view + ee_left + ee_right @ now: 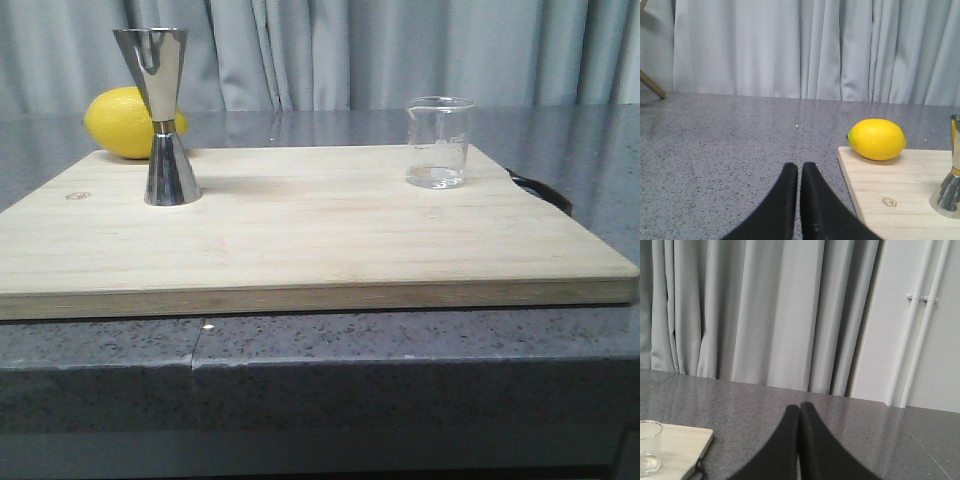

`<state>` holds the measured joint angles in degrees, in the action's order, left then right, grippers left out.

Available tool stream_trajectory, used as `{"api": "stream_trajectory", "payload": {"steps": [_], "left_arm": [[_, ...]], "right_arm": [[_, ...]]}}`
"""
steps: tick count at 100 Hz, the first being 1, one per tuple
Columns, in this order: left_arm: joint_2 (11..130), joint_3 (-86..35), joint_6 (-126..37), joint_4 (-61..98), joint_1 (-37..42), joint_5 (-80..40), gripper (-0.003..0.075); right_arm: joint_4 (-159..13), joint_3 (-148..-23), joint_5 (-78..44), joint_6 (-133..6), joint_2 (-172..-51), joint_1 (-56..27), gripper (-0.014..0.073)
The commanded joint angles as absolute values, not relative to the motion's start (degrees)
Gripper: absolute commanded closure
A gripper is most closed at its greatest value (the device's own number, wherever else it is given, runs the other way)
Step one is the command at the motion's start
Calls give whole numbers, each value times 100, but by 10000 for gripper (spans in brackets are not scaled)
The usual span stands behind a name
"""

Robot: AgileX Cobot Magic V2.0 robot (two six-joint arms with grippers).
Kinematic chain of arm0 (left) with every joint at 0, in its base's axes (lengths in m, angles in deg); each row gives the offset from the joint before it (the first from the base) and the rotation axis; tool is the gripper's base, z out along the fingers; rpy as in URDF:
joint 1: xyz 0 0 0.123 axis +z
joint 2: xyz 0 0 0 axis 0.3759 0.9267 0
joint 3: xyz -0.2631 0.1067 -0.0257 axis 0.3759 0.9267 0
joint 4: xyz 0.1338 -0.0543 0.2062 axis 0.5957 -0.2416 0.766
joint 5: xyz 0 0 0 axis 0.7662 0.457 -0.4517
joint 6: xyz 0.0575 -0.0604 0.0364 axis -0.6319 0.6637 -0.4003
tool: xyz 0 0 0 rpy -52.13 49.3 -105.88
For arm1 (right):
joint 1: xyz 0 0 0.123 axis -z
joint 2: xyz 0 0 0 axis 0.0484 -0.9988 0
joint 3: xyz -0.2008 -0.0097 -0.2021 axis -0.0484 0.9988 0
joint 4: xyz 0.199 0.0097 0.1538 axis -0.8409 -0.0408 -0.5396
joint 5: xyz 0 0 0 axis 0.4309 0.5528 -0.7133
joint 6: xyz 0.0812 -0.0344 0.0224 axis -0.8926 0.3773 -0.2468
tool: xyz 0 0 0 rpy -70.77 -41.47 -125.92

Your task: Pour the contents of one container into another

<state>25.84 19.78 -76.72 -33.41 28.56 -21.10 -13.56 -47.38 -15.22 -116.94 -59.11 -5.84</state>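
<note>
A small clear glass beaker [438, 142] stands upright at the back right of the wooden board [300, 235], with a little clear liquid at its bottom; part of it shows in the right wrist view [649, 447]. The shiny steel jigger [163, 115] stands upright at the back left of the board; its lower cone shows in the left wrist view [949, 192]. My left gripper [799, 167] is shut and empty over the grey counter, left of the board. My right gripper [800, 407] is shut and empty, right of the board. Neither arm shows in the front view.
A yellow lemon [125, 122] lies behind the jigger at the board's back left corner [876, 139]. A black strap [545, 190] hangs off the board's right edge. The speckled grey counter [400, 340] surrounds the board; grey curtains hang behind.
</note>
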Motion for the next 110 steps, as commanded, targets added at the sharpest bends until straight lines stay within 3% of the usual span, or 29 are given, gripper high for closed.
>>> {"api": "stream_trajectory", "payload": {"steps": [1,34,41,48,56,68,110], "left_arm": [[2633,1823,-7614,-3482,2695,-2227,739],[2501,1914,-7614,-3442,1756,-2728,739],[2314,1936,-7357,-2603,1755,-2824,739],[2048,1936,-6053,-977,1767,-2837,739],[1722,1946,-3495,1270,1869,-2755,739],[1362,2064,-1431,3466,2035,-2626,739],[1126,3302,129,4762,2163,-3780,739]], "right_arm": [[-1289,-4868,-1770,-11693,-5976,-597,669],[-1289,-4868,-1770,-11693,-5976,-597,669],[-1289,-4868,-1770,-11693,-5976,-597,669],[-1289,-4868,-1770,-11693,-5976,-597,669],[-1289,-4868,-1770,-11693,-5976,-597,669],[-1289,-4868,-1770,-11693,-5976,-597,669],[-1289,-4868,-1770,-11693,-5976,-597,669]]}}
